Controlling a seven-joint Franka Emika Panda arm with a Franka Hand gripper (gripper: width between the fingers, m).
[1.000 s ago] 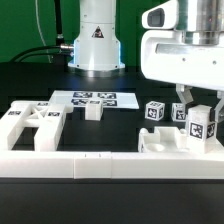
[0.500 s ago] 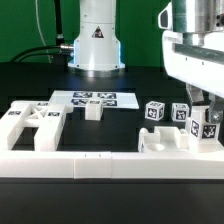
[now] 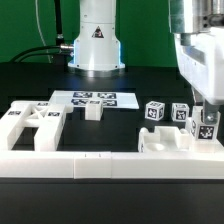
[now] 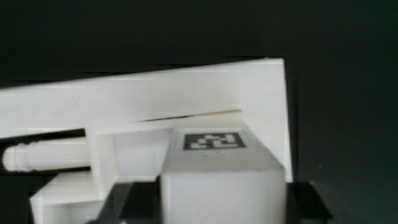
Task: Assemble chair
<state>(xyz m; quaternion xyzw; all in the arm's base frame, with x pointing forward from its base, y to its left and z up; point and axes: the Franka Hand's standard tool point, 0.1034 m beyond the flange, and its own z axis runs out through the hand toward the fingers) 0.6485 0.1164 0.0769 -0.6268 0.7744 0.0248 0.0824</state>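
Gripper [image 3: 206,113] pinching leg [image 3: 207,129], panel [image 3: 160,146] right beneath it; if leg sits tilted, it could jam or slip.

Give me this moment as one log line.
gripper | jaws shut on tagged block | low, exterior view's right | tagged cubes loose alongside

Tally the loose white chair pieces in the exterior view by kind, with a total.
Small white plastic tagged cubes: 2
Large flat white slotted plastic panel: 1
Small white plastic block: 1
Low white plastic piece with raised ends: 1
Total: 5
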